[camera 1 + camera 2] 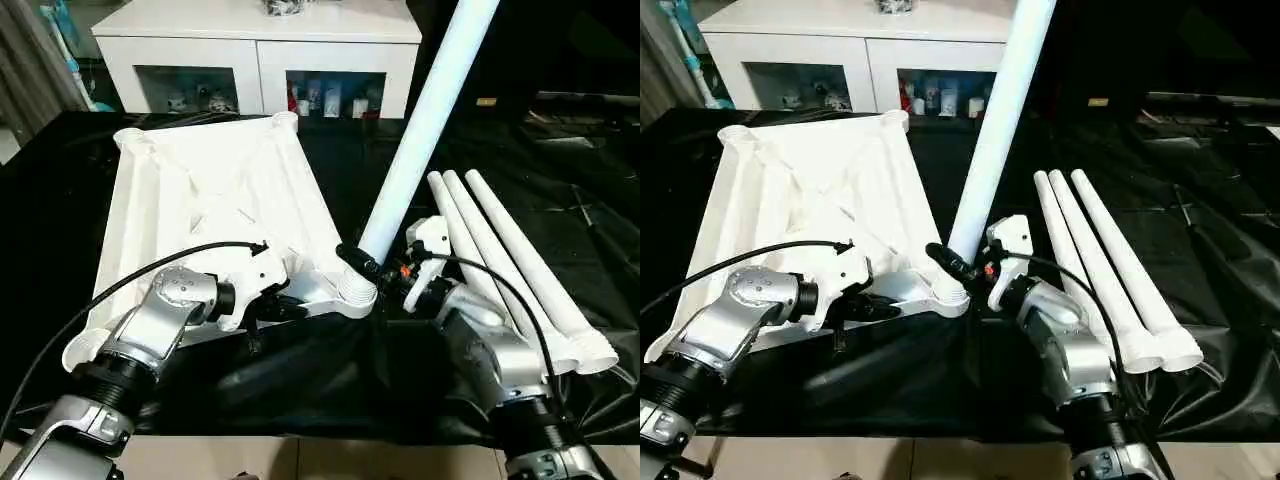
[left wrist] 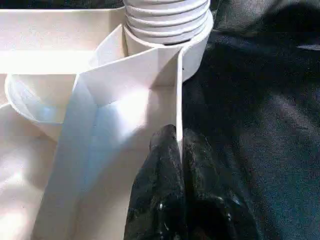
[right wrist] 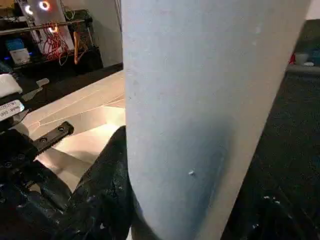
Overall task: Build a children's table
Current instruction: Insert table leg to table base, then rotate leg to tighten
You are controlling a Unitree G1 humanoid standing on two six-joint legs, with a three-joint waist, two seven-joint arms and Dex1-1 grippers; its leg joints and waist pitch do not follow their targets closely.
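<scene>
On the black-sheeted surface (image 1: 560,160):
Tabletop (image 1: 210,200): lies underside up, ribs showing.
Fitted leg (image 1: 420,130): stands tilted in the near corner socket (image 1: 355,293), threaded end seated.
Spare legs (image 1: 510,270): three, side by side, to the right.
Left pincer (image 2: 178,150): together, nipping the tabletop's edge wall beside that socket.
Right pincer (image 1: 958,262): clamped on the fitted leg, low down.
Cabinet (image 1: 260,45): white, glass-fronted, beyond the surface.
</scene>
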